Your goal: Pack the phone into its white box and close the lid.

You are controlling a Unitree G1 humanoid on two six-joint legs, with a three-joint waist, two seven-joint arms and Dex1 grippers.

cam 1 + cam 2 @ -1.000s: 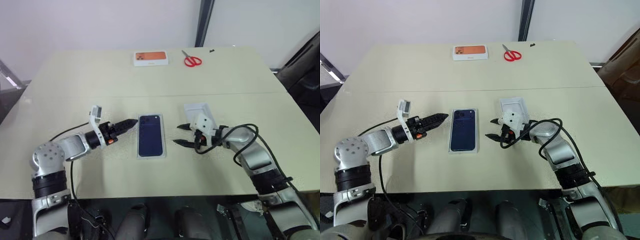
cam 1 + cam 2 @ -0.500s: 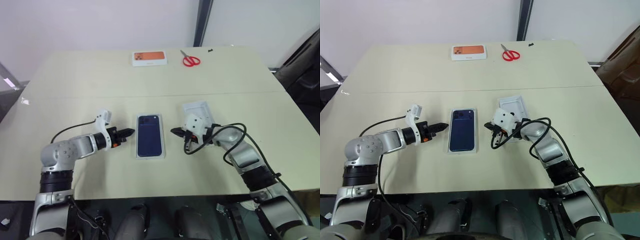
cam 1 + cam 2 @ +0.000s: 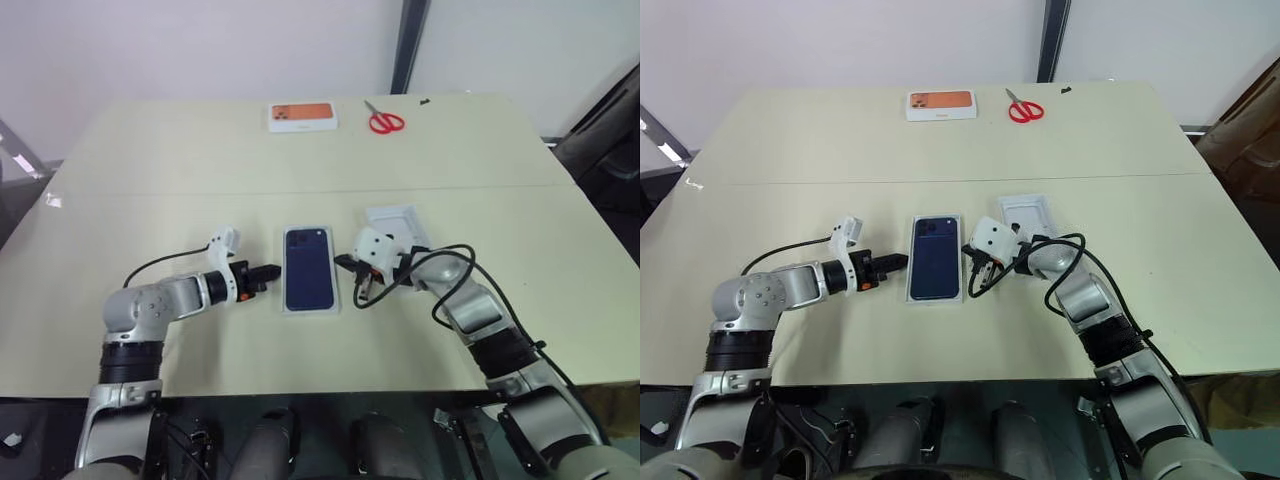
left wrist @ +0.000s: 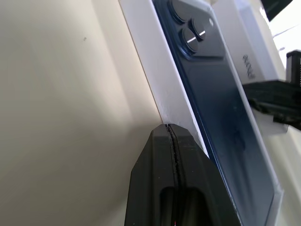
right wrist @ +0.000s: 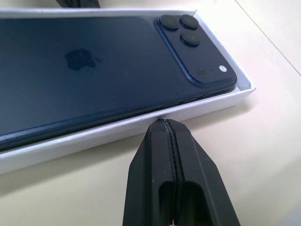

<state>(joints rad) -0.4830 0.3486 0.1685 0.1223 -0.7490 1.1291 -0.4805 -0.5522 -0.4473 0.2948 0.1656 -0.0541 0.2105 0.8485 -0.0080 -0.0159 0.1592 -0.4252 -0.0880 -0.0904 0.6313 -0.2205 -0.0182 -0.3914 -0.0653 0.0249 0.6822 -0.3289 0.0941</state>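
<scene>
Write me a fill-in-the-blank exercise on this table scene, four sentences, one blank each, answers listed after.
1. The phone lies inside the white ____, back side up.
2. The left gripper and the right gripper both have their fingers ____.
3. The red-handled ____ lie at the far edge of the table.
4. Near them sits a white box with a print coloured ____.

Missing words: box; shut; scissors; orange
</scene>
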